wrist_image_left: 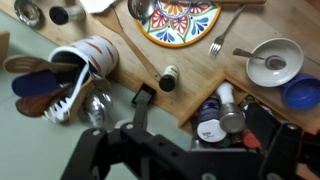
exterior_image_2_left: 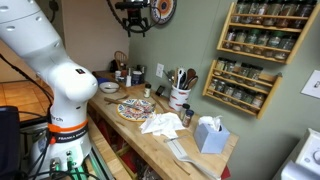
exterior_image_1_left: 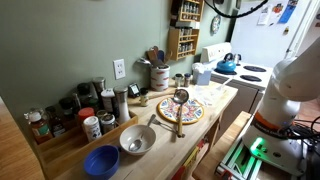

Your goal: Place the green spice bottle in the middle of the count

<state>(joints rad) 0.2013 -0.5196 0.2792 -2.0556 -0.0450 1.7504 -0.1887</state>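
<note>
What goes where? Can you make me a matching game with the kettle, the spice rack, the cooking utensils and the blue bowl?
Things:
A. kettle
B. spice rack
C. cooking utensils
D. blue bowl

Places:
1. standing in the crock
2. on the stove
3. beside the white bowl
4. on the wall

Right pairs: A-2, B-4, C-1, D-3.

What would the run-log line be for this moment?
pincer: open, empty, high above counter | spice bottles: clustered by wall, untouched | small bottle: alone near patterned plate | green one: cannot tell which
</note>
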